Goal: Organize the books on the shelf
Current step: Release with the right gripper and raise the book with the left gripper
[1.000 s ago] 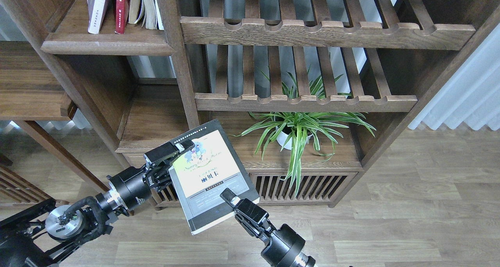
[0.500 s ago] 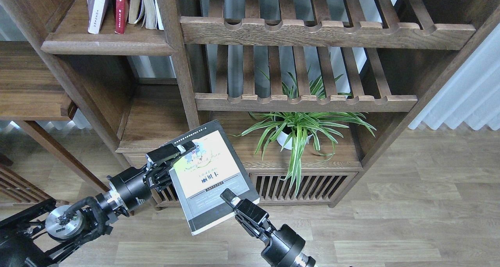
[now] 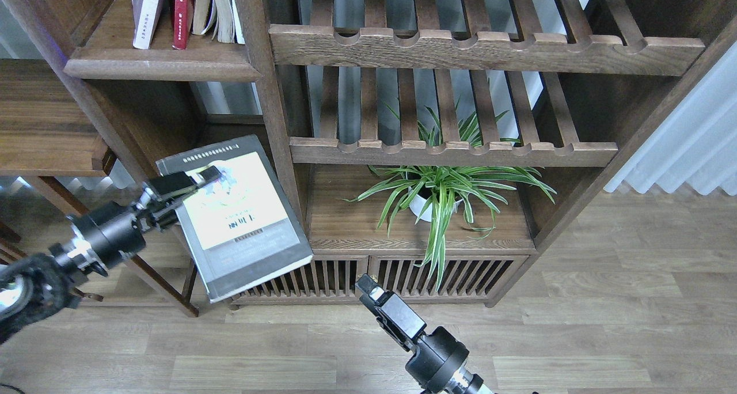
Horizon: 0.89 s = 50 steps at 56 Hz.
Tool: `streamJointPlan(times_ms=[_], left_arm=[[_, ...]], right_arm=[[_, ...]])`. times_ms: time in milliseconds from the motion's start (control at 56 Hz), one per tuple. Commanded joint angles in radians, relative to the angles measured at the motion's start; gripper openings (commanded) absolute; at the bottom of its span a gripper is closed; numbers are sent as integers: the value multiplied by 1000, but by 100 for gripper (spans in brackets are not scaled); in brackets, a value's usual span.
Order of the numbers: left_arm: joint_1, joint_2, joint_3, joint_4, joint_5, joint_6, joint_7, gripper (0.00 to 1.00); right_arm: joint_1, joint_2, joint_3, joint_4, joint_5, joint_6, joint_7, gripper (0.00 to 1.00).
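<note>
My left gripper point(image 3: 183, 185) is shut on the top left edge of the thick yellow-green book with a dark border point(image 3: 239, 218). It holds the book tilted in the air in front of the bookcase's lower left bay. My right gripper point(image 3: 373, 292) is below and to the right of the book, apart from it and holding nothing. It shows edge-on, so its fingers cannot be told apart. The solid shelf point(image 3: 161, 69) at the top left carries a pale lavender-white book point(image 3: 146, 11), a red book point(image 3: 183, 11) and a few others, all standing upright.
Two slatted racks with notched rails point(image 3: 483, 49) fill the bookcase's right half. A spider plant in a white pot point(image 3: 429, 201) stands below them. A low cabinet with slatted doors point(image 3: 403, 273) is at the bottom. A wooden side table point(image 3: 40, 123) is on the left.
The right gripper has let go of the book's lower edge and dropped back slightly. The left arm has carried the book left and up, from the middle toward the left bay.
</note>
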Motion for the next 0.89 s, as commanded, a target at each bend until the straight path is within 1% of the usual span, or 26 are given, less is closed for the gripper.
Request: streamJointPlan(times_ms=[0,89,196,232,322,339,357,375,411,447,482,518,589,625,768,875], left_arm=[[-134,113,-8,-1,-1,0,-37,6],[-278,199,-8,-1,-1,0,-58,7],[-371,267,-5,0,-3,0,-61,7],[-403,293,0,0,-1,0,-55,7],[-427,334,1,13,11,0,-38,8],[-446,354,0,22,37,0,-12,9],[-453,360,-7,32,57,0,5,9],[-456,363,-8,36,63,0,9,9],[-473,372,-19,62,101,0,32,9],[-481,376,-20,71,114,0,37,9],[-509,380,-25,114,144,0,49,9],[-519,380,-23,134,157,0,49,9],[-591,368,-14,219,245,0,54,9],[-628,362,-5,244,287,0,54,9],[-725,310,13,310,416,0,57,9],[-762,258,16,344,486,0,58,9]], right_arm=[[1,0,2,-1,0,0,0,99],[3,0,2,-5,0,0,0,99],[3,0,3,-7,0,0,0,99],[3,0,3,-7,0,0,0,99],[3,0,3,-7,0,0,0,99],[3,0,3,-7,0,0,0,99],[3,0,3,-7,0,0,0,99],[3,0,3,-7,0,0,0,99],[3,0,3,-7,0,0,0,99],[3,0,2,-7,0,0,0,99],[1,0,2,-7,0,0,0,99],[3,0,2,-7,0,0,0,99],[3,0,0,-7,-2,0,0,99],[3,0,2,-7,-2,0,-1,99],[3,0,2,-7,-3,0,-1,99],[-2,0,2,-7,-3,0,-1,99]])
